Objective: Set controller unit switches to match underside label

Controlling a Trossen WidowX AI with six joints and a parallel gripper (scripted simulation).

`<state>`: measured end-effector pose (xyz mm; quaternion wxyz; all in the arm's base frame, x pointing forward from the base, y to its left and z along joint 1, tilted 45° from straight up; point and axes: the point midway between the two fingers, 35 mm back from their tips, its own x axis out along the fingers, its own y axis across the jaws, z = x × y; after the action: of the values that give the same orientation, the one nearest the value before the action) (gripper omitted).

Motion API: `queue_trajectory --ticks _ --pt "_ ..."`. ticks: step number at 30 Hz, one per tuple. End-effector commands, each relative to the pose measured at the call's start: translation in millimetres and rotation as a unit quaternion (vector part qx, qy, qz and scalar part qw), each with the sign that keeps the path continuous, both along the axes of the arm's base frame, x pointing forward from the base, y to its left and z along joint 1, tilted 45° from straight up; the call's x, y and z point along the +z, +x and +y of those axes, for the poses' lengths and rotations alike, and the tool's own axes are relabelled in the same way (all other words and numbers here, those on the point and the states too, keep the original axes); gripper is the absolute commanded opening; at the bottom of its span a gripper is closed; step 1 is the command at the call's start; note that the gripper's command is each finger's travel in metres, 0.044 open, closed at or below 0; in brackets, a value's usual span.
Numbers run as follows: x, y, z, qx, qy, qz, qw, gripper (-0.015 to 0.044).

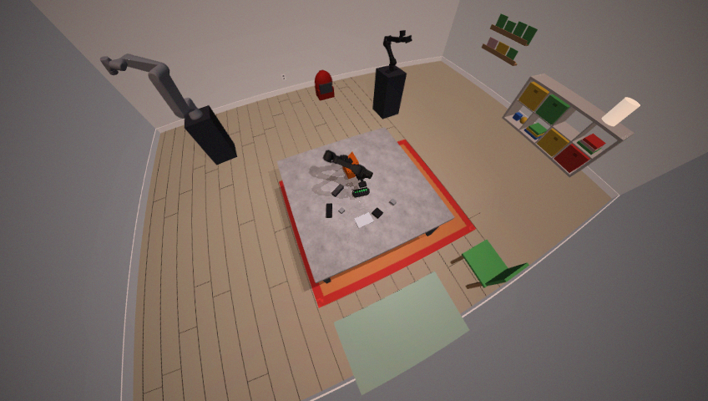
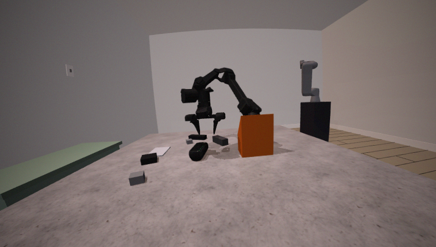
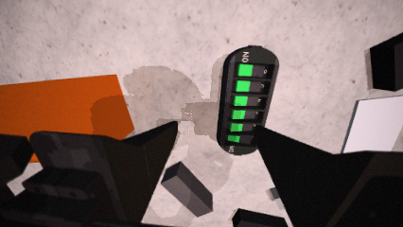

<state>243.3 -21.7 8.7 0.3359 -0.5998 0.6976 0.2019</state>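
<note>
Six rocker switches line one controller unit, sharing one desk with three dark blocks, two small grey blocks and one white card, while three robot arms and one green chair stand in view.

Unit has white "ON" printed on top, at one end, sideways from here. Smaller "ON" at other end. Tiny white marks on rockers, too small for me to read.
</note>
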Motion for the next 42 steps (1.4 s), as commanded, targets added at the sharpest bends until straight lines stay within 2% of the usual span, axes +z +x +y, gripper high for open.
queue_trajectory --ticks 1,7,21,38,40,42 --pt "0.3 -0.3 0.9 -0.002 0.002 0.000 1.000 0.0157" --pt "0.3 -0.3 0.9 -0.002 0.002 0.000 1.000 0.0000" --pt "0.3 -0.3 0.9 -0.002 0.002 0.000 1.000 0.0000" --pt "0.3 0.0 0.4 0.000 0.000 0.000 1.000 0.0440" --pt "0.3 0.0 0.4 0.000 0.000 0.000 1.000 0.0440" --pt "-5.4 0.6 0.8 0.006 -0.002 -0.006 1.000 0.0387"
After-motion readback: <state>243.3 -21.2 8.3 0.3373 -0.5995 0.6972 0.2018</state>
